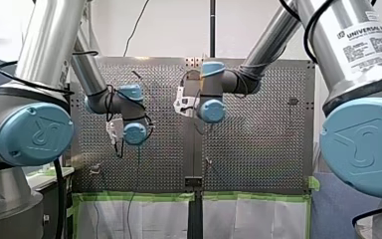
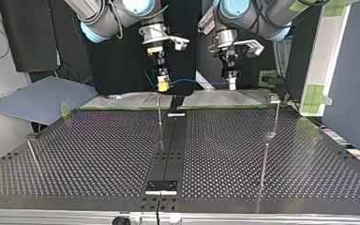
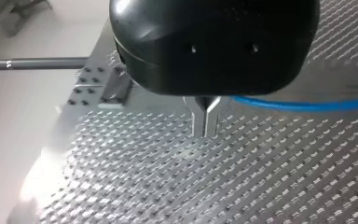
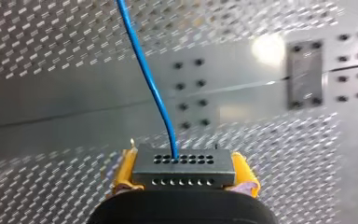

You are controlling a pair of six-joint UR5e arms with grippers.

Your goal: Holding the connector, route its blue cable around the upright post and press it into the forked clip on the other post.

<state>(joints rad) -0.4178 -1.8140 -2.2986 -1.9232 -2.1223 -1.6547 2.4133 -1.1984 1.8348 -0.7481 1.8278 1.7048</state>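
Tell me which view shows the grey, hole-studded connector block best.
The right wrist view: the grey connector block fills the foreground, clamped between yellow pads, its thin blue cable leaving one hole. The top view shows only a small speck at my right gripper. The front and left wrist views do not show it.

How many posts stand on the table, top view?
4: centre post, far-right post, nearer right post, left-edge post. Others may be hidden.
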